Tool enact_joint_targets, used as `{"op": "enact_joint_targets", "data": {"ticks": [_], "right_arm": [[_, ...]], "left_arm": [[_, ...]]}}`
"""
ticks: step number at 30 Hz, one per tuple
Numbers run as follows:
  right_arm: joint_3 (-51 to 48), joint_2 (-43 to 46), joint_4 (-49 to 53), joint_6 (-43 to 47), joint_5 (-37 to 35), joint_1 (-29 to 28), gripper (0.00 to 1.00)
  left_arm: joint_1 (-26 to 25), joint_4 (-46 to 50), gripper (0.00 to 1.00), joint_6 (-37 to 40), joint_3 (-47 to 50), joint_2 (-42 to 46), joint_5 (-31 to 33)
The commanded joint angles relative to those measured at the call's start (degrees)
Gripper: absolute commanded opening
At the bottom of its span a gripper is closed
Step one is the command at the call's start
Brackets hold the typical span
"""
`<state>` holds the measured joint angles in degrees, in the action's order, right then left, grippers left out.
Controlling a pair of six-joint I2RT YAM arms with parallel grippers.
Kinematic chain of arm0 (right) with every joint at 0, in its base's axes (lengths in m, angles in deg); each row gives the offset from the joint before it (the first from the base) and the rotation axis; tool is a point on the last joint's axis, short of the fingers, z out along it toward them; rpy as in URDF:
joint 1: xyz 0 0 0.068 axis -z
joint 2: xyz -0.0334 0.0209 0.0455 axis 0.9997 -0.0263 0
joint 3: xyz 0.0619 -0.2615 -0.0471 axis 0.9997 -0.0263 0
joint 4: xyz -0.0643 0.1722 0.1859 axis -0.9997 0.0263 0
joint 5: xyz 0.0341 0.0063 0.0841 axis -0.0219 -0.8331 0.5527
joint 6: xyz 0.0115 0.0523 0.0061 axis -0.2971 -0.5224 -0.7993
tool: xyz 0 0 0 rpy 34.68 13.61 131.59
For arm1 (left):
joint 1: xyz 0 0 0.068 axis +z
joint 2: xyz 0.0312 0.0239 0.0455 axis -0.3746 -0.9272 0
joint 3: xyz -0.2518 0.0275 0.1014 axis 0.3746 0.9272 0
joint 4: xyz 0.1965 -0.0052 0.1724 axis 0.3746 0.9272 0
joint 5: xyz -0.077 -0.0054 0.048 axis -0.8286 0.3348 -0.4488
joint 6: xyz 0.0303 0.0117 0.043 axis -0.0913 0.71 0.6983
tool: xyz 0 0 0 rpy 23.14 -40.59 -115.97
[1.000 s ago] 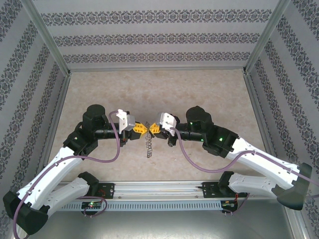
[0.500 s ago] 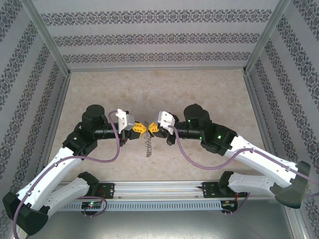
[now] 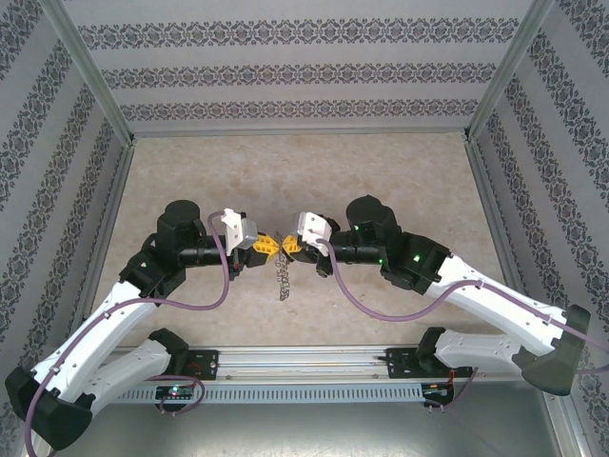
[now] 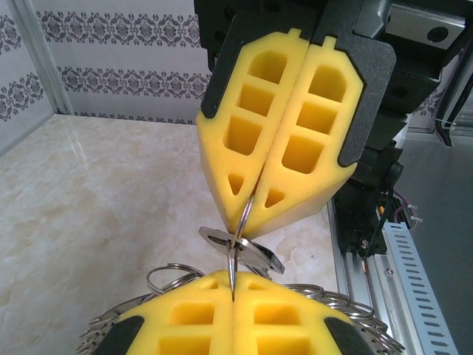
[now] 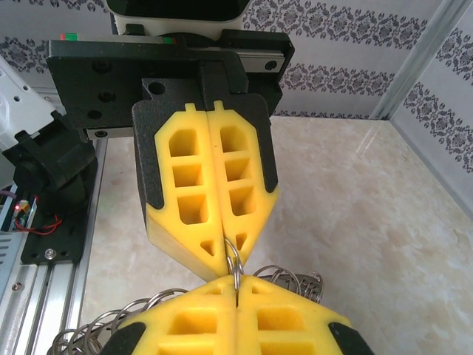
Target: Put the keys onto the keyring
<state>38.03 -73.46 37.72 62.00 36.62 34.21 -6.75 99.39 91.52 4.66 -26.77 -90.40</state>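
Observation:
My left gripper (image 3: pixel 268 246) and right gripper (image 3: pixel 290 245) meet tip to tip above the table's middle, both shut. Between them is a thin wire keyring (image 5: pixel 235 265), pinched from both sides. In the left wrist view my left gripper (image 4: pixel 233 290) grips its edge from below, and the right gripper's fingers (image 4: pixel 284 140) clamp it from above. A flat silver key (image 4: pixel 245 248) sits threaded on the ring between the tips. The rest of the keys (image 3: pixel 283 280) hang below as a jagged bunch. In the right wrist view my right gripper (image 5: pixel 236 292) holds the ring under the left gripper's fingers (image 5: pixel 211 174).
Loose wire loops of the bunch (image 5: pixel 295 279) fan out behind the fingertips. The marble-look table (image 3: pixel 304 181) is fenced by patterned walls and aluminium posts (image 3: pixel 90 67). A slotted rail (image 3: pixel 304 388) runs along the near edge by the arm bases.
The right arm has shifted slightly left and away, bringing its gripper a little closer to the left one. Both stay shut on the ring, and the keys still hang below.

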Motion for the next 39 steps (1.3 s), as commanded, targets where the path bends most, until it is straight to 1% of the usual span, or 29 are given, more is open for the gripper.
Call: {"op": "enact_joint_targets", "data": {"ticks": [1, 20, 36, 39], "right_arm": [[1.31, -1.43, 0.32, 0.8, 0.15, -1.44, 0.0], [3.17, -3.26, 1.73, 1.73, -2.05, -2.4, 0.0], [1.87, -1.81, 0.37, 0.35, -3.8, -2.35, 0.0], [2.54, -2.18, 1.75, 0.62, -3.97, -2.32, 0.0]], "left_arm": [[-0.17, -3.83, 0.0, 0.91, -1.22, 1.14, -3.41], [-0.16, -4.05, 0.0, 0.82, -0.92, 1.54, -3.37], [-0.17, -4.24, 0.0, 0.73, -0.79, 1.86, -2.8], [-0.18, -4.23, 0.0, 0.82, -0.95, 1.8, -2.83]]}}
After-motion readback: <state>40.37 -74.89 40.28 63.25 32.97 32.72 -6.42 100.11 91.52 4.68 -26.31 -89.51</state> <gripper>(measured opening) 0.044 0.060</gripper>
